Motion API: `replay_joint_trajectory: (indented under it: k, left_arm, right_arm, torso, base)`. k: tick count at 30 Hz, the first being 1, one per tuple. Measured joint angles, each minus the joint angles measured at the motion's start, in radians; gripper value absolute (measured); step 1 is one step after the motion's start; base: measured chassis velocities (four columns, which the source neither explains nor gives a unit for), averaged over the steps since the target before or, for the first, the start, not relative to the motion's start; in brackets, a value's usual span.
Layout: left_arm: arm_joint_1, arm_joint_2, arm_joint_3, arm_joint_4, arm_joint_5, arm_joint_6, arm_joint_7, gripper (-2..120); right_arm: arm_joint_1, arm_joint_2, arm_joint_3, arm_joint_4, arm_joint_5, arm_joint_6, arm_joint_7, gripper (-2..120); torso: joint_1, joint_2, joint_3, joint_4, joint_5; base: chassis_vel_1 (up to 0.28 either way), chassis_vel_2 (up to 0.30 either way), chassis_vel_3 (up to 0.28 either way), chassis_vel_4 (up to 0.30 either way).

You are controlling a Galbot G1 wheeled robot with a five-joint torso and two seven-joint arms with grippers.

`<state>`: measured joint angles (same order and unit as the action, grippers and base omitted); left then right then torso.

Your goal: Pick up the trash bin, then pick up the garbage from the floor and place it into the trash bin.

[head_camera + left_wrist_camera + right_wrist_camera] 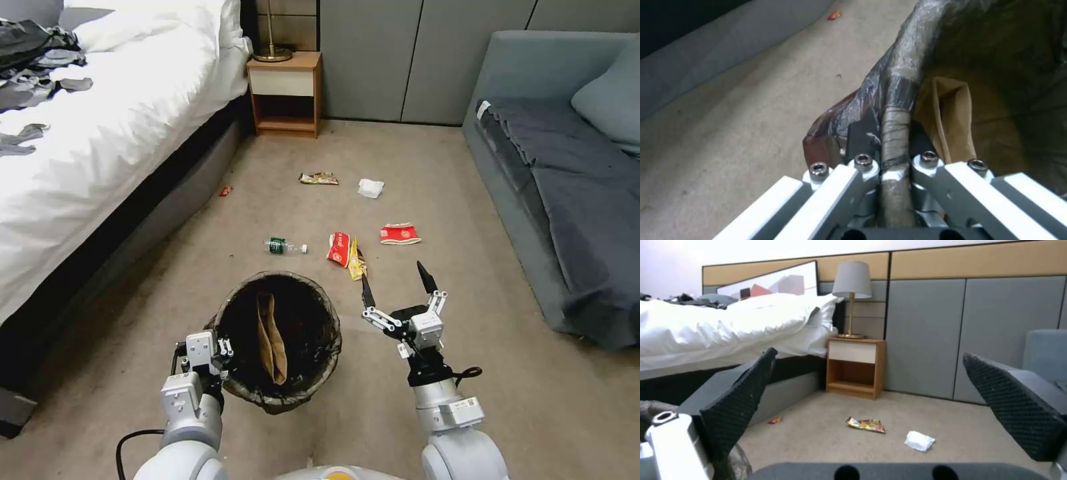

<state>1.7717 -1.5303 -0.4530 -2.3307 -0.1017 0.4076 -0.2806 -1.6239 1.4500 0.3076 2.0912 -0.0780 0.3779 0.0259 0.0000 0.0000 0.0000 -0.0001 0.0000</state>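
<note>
Garbage lies scattered on the carpet beyond the trash bin point(280, 337): a clear bottle point(285, 247) with a green label at about twelve o'clock from the bin, a red and yellow wrapper pair point(347, 253) at one o'clock, a red wrapper point(399, 234) farther out at two o'clock, and a patterned snack wrapper point(319, 178) and a white tissue wad point(371, 188) well beyond. These pieces look light, thin and crinkly, so they would likely flatten or slip under a pinch; the bottle, being stiffer and round, may roll and is best taken across its middle. A tan paper bag point(272, 337) already stands inside the bin. The bin itself seems light and stiff, though its dark liner point(889, 83) is slick film folded over the rim. The left gripper point(896, 146) is clamped on that rim at the bin's eight o'clock edge, one finger inside and one outside. The right gripper point(397, 281) hovers just beside the bin at its two o'clock, fingers spread wide with nothing between them, pointing level ahead towards the nightstand and far wall.
</note>
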Motion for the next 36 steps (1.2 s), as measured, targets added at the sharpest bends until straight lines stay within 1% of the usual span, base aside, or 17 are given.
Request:
replay_joint_trajectory:
  k: [10, 17, 23, 25, 30, 33, 34, 36]
  left_arm:
    - [-0.005, 0.000, -0.005, 0.000, -0.004, -0.001, -0.004, 1]
    - [-0.005, 0.000, -0.006, 0.000, -0.007, 0.002, -0.009, 1]
    - [-0.008, 0.001, -0.014, -0.004, -0.011, 0.005, -0.013, 1]
    - [-0.009, 0.001, -0.016, -0.005, -0.013, 0.007, -0.013, 1]
    - [-0.010, 0.001, -0.021, -0.007, -0.014, 0.010, -0.015, 1]
    - [-0.009, 0.001, -0.022, -0.008, -0.015, 0.011, -0.015, 1]
    - [-0.009, 0.001, -0.023, -0.010, -0.015, 0.011, -0.017, 1]
    - [-0.009, 0.001, -0.024, -0.010, -0.015, 0.011, -0.021, 1]
  right_arm:
    - [-0.001, 0.003, 0.005, -0.001, 0.000, 0.000, 0.004, 100]
    - [0.003, 0.003, 0.003, -0.003, 0.000, 0.000, 0.004, 100]
    - [0.006, 0.002, 0.002, -0.003, 0.000, 0.000, 0.004, 100]
    - [0.007, 0.002, 0.002, -0.002, 0.004, -0.001, 0.007, 100]
    - [0.010, 0.000, -0.001, 0.000, 0.006, -0.004, 0.009, 100]
    - [0.010, 0.000, -0.001, 0.000, 0.006, -0.004, 0.009, 100]
    - [0.010, 0.000, -0.001, 0.002, 0.006, -0.004, 0.009, 100]
    - [0.010, 0.000, -0.001, 0.002, 0.006, -0.004, 0.010, 100]
  torso:
    - [0.000, 0.000, 0.000, 0.0001, 0.0000]
    - [0.000, 0.000, 0.000, 0.0000, -0.0001]
    - [0.000, 0.000, 0.000, 0.0002, 0.0001]
    - [0.000, 0.000, 0.000, -0.0001, -0.0002]
    - [0.000, 0.000, 0.000, 0.0003, 0.0000]
    - [0.000, 0.000, 0.000, -0.0001, -0.0002]
    - [0.000, 0.000, 0.000, 0.0000, 0.0004]
    - [0.000, 0.000, 0.000, 0.0002, 0.0000]
  base:
    - [0.000, 0.000, 0.000, 0.000]
    - [-0.108, 0.095, 0.102, -0.077]
    - [-0.221, 0.229, 0.207, -0.221]
    - [-0.246, 0.234, 0.238, -0.248]
    - [-0.291, 0.259, 0.279, -0.282]
    - [-0.291, 0.293, 0.293, -0.284]
    - [-0.287, 0.302, 0.283, -0.311]
    - [-0.287, 0.292, 0.291, -0.311]
